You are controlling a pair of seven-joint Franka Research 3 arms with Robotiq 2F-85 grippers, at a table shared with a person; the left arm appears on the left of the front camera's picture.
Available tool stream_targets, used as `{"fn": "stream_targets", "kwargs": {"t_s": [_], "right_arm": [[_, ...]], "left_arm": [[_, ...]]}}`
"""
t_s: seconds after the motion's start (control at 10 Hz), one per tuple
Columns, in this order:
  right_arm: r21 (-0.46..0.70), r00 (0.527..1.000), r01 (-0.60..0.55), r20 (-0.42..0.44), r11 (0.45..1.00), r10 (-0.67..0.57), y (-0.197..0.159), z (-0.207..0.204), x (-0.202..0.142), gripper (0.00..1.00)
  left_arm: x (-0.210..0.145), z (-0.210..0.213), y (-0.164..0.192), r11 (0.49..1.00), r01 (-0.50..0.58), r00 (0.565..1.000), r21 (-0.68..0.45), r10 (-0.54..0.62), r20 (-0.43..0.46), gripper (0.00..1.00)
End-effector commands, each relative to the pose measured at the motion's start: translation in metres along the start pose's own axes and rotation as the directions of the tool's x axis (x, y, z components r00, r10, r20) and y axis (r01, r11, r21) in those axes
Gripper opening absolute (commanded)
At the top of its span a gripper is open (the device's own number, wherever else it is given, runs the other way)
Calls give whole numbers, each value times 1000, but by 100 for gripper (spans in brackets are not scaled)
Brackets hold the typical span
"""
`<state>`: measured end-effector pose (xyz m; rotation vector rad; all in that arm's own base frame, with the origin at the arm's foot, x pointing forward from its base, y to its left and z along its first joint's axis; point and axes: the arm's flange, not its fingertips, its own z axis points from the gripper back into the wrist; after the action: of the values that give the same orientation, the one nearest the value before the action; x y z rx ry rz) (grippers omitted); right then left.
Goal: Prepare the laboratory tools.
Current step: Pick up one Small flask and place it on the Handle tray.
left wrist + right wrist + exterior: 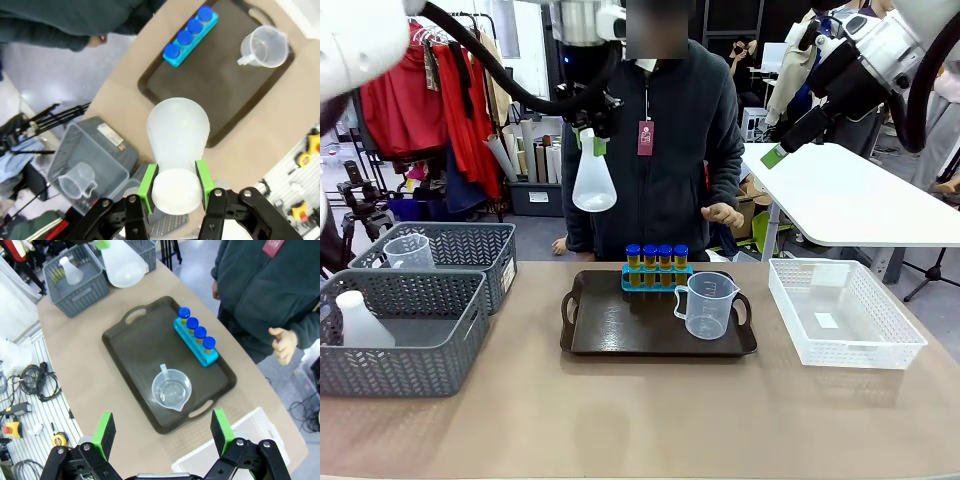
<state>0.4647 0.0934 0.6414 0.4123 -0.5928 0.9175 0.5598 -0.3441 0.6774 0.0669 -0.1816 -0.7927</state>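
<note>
Risk is judged greatest for the conical flask (593,178), which is held high above the table (620,420) by the left hand (175,184), the green pads pinching only its narrow neck. The smooth neck could slip through the pads, and a drop from this height would send the flask bouncing across the dark tray (610,335). On the way down, the wide base could also be knocked against the blue-capped tubes (656,258) in their blue rack (656,278) or against the clear beaker (708,305), both standing on the tray; either is judged easy to tip. The right hand (162,432) is held spread and empty high off to the right of the tray. A person's hand (724,213) is raised just behind the tray and could be met by a moving arm.

The table is tan and bare around the tray. Grey baskets (405,330) are seen at the left, a white mesh basket (845,315) at the right. Clothing racks, a tripod and a white side table are seen behind.
</note>
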Motion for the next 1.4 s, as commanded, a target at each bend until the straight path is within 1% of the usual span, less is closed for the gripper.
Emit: {"fn": "stream_targets", "kwargs": {"t_s": [0.0,0.2,0.4,0.5,0.8,0.9,1.0,1.3], "right_arm": [[6,1000,-2,6,1000,2,0,2,0,100],[6,1000,-2,6,1000,2,0,2,0,100],[6,1000,-2,6,1000,2,0,2,0,100],[6,1000,-2,6,1000,2,0,2,0,100],[6,1000,-2,6,1000,2,0,2,0,100],[6,1000,-2,6,1000,2,0,2,0,100],[6,1000,-2,6,1000,2,0,2,0,100],[6,1000,-2,6,1000,2,0,2,0,100]], "left_arm": [[34,-1,9,996,86,996,-18,-86,10,0],[51,-37,7,990,127,992,-56,-128,-12,0],[59,-75,6,986,148,989,-78,-150,-16,0],[61,-90,3,983,158,986,-96,-162,-38,0],[63,-132,-20,974,191,976,-124,-202,-84,0],[63,-132,-23,974,193,977,-121,-202,-70,0],[55,-139,-19,980,164,981,-116,-174,-82,0],[55,-139,-19,980,164,981,-116,-174,-82,0]]}}
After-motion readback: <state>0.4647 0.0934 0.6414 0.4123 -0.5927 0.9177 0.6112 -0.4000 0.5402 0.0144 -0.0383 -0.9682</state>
